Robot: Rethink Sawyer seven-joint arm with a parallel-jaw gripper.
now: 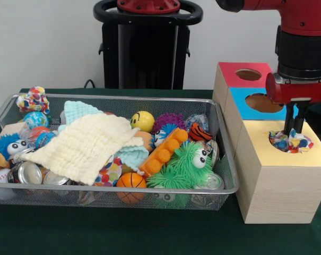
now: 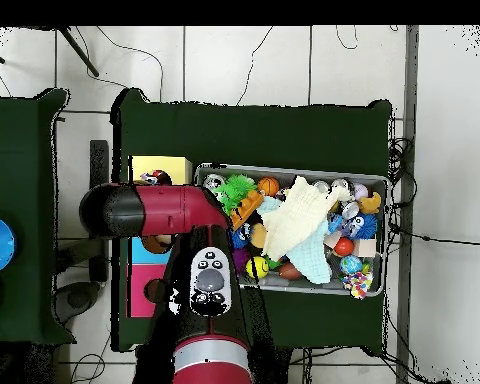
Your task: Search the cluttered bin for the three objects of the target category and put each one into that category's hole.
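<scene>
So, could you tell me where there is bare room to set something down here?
Bare green cloth lies in front of the wire bin and yellow-topped box. The bin is heaped full, and the gripper sits at the yellow hole.

The surface (image 1: 96, 234) is covered with dark green cloth. A wire mesh bin (image 1: 226, 159) rests directly on it. Just beside the bin's right end in the front view, touching it, stands a wooden box (image 1: 277, 196) with coloured tops.
</scene>
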